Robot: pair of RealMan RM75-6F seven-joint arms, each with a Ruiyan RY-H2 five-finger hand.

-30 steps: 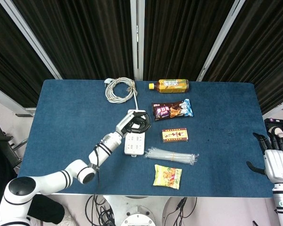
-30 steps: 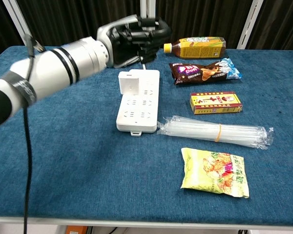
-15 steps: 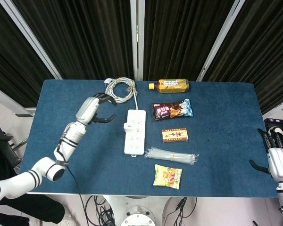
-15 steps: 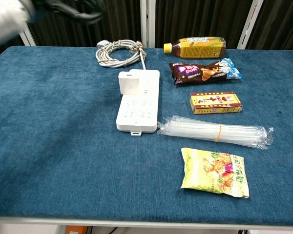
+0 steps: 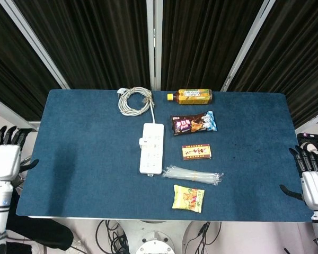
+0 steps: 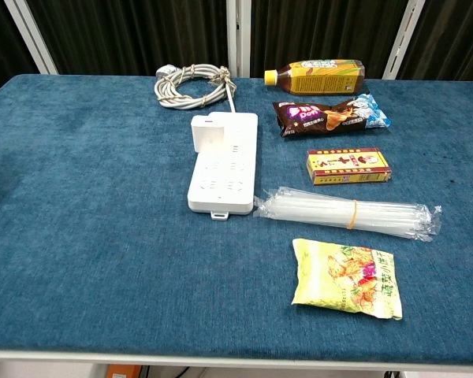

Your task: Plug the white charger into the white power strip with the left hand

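white charger (image 6: pixel 210 134) seated in white power strip (image 6: pixel 225 175) | left robot hand (image 5: pixel 4 159) head-view only

Matt blue cloth is being shown on the table (image 6: pixel 87 236), smooth white plastic on the power strip (image 6: pixel 225 169), and glossy film on the snack packet (image 6: pixel 345 277).

- Looks like a robotics lab or test room, not anyone's home.
- The table (image 5: pixel 85 159) has a blue felt-like cover, and black pleated curtains (image 5: pixel 100 42) with white frame bars (image 5: pixel 155 42) close off the back.
- Loose cables (image 5: pixel 108 233) hang under the table's front edge, next to some round bit of gear.
- The stuff laid out reads like a test set: power strip (image 6: pixel 223 161), bottle (image 6: pixel 319 76), snack bags (image 6: pixel 331 114), a small box (image 6: pixel 348 166), a bundle of straws (image 6: pixel 347 211).
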